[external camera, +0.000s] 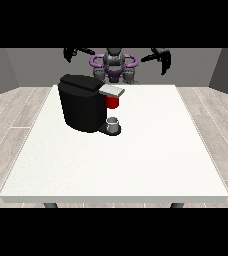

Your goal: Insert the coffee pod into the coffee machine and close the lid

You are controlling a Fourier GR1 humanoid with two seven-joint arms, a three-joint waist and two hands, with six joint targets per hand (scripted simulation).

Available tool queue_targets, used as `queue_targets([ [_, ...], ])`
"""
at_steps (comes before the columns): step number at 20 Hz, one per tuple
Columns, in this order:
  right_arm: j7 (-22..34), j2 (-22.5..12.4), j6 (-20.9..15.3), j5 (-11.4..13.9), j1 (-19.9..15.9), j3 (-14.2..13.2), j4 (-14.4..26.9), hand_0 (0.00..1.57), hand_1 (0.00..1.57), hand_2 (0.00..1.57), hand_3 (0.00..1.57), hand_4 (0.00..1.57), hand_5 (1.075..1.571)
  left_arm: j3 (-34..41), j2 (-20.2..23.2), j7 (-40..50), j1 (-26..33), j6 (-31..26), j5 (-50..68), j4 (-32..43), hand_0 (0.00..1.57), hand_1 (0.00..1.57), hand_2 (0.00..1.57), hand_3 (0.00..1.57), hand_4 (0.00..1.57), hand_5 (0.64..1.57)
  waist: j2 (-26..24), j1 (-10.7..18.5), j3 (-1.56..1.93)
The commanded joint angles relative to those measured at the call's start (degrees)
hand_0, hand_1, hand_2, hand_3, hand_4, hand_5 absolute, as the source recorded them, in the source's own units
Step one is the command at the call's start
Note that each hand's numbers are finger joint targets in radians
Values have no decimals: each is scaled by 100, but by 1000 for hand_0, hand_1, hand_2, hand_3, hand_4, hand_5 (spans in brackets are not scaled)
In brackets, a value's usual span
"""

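A black coffee machine (81, 104) stands on the white table (136, 150) left of centre. Its grey lid (111, 90) lies nearly flat over the red pod holder (113, 102). A small grey cup (113, 123) sits on the machine's base under the holder. No separate coffee pod shows. The hand at the view's left (71, 53) is raised high beside the robot's shoulder, far from the machine. The hand at the view's right (163, 59) is raised too, with its fingers hanging down and holding nothing.
The robot's torso (114, 65) stands behind the table's far edge. Grey walls and a wooden floor surround the table.
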Motion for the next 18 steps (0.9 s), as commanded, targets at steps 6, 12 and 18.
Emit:
queue_targets([
  [6,329,-112,-117,-127,-732,-311,140,0,0,0,0,0,1571,-489,-163,488,459,-56,644,-1270,0,0,0,0,360,1571,443,320,2],
  [12,729,-362,116,-597,-1529,-737,677,0,0,0,0,83,1571,-913,-167,487,710,-47,875,-1835,0,0,0,0,382,1571,857,659,2],
  [18,1040,-449,84,-927,-2064,-976,981,0,0,0,0,168,1571,-994,-117,892,818,-11,1143,-2496,0,0,0,0,323,1571,1234,569,1],
])
